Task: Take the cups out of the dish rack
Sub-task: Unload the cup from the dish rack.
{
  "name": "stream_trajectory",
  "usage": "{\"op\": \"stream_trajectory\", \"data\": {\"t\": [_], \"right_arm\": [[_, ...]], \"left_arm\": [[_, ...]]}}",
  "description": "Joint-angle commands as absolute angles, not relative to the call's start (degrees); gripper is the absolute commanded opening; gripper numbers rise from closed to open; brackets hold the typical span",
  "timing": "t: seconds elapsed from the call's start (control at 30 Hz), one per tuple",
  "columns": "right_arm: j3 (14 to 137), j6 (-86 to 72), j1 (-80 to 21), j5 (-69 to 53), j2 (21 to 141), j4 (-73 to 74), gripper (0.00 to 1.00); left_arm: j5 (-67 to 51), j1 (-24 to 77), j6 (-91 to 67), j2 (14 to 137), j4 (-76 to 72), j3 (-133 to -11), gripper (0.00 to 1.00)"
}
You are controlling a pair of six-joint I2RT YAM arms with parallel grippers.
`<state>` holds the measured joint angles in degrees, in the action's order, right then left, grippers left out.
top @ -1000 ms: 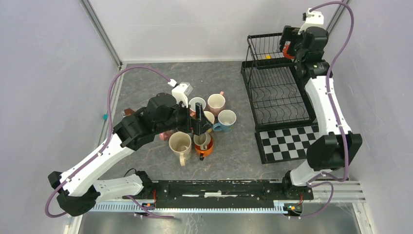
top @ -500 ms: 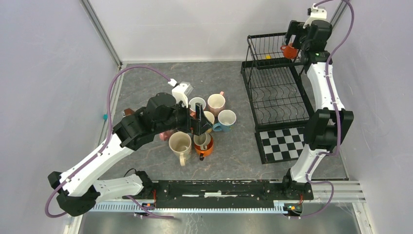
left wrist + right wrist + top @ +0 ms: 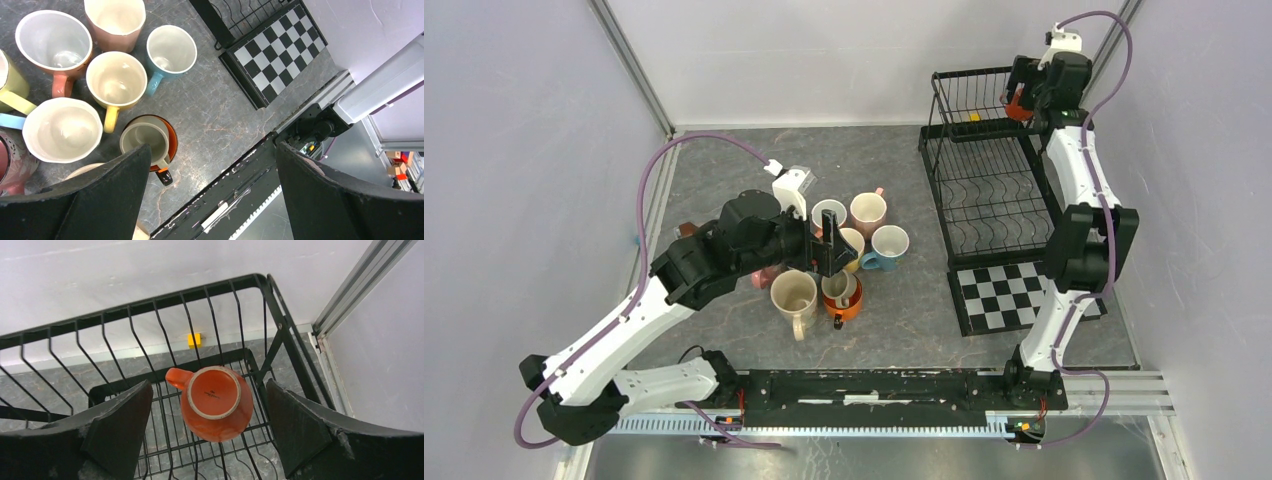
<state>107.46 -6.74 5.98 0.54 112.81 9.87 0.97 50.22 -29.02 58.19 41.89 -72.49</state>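
Observation:
The black wire dish rack (image 3: 994, 190) stands at the back right. An orange cup (image 3: 217, 402) sits upside down in its upper tier (image 3: 150, 307), handle to the left; it also shows from above (image 3: 1016, 103). My right gripper (image 3: 208, 385) is open above it, one finger on each side, not touching. Several cups stand on the table: pink (image 3: 115, 20), light blue (image 3: 171, 48), yellow (image 3: 116, 80), cream (image 3: 62, 129), and a grey-olive one (image 3: 145, 140) nested in an orange one. My left gripper (image 3: 212, 195) is open and empty above them (image 3: 832, 255).
A black-and-white checkered mat (image 3: 1024, 290) lies in front of the rack. A small yellow block (image 3: 195, 340) lies on the floor behind the rack. The back wall and the right wall frame are close to the rack. A brown object (image 3: 688, 230) lies left of the cups.
My right arm has folded in, its elbow moving toward the rack, while its gripper stays over the orange cup. My left arm has barely moved.

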Motion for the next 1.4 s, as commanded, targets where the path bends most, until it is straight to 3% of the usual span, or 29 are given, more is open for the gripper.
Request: {"op": "stream_trajectory", "data": {"t": [0.0, 0.57, 1.37], "right_arm": [[110.2, -6.2, 6.1, 1.5, 114.4, 7.1, 0.89], [110.5, -4.4, 6.1, 1.7, 118.1, 7.4, 0.74], [109.1, -1.4, 1.3, 2.9, 112.8, 16.6, 0.71]], "left_arm": [[2.2, 50.1, -25.9, 57.1, 41.9, -74.8, 1.00], [2.3, 50.1, -26.2, 57.4, 42.2, -73.9, 1.00], [2.1, 50.1, -26.5, 56.2, 42.0, -72.5, 1.00]]}}
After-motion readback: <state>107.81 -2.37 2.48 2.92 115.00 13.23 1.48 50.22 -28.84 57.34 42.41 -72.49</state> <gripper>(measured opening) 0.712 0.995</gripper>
